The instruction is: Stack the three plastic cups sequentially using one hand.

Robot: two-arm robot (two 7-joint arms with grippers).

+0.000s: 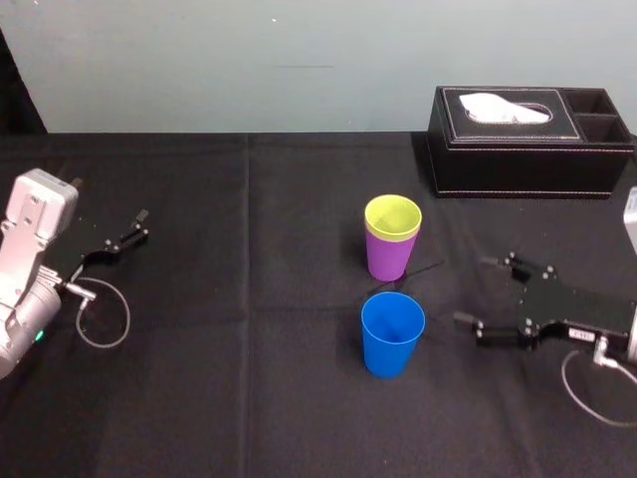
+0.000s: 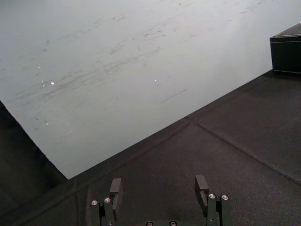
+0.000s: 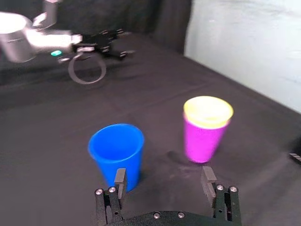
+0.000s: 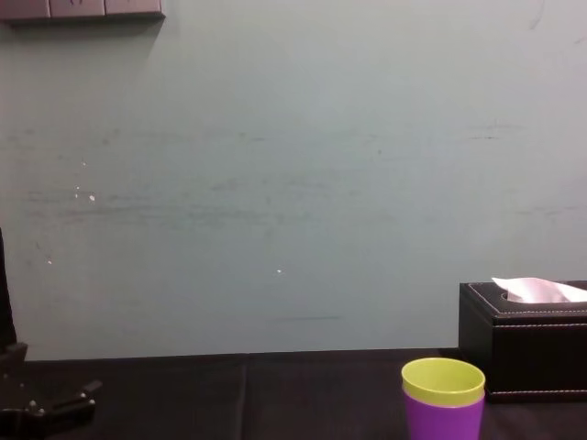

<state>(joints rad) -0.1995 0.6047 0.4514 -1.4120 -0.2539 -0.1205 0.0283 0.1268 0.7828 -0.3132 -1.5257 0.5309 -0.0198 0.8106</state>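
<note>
Blue cup point(image 1: 392, 334) stands alone, near purple cup point(image 1: 388, 257) holding yellow-green cup point(image 1: 392, 217). My right gripper point(image 1: 474, 292) spread, empty, nearby; left gripper point(image 1: 140, 226) parked, spread. Risk: off-centre pinch tips it into stack.

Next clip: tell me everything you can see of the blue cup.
The blue cup is a smooth plastic tumbler, plain blue, wider at the rim than at the base. It stands upright and empty, mouth up, on the black tablecloth. It is nearer the robot than the purple cup and apart from it. Only the cloth touches it. The right gripper sits open off to its right, and the left gripper is open far off at the table's left.
</note>
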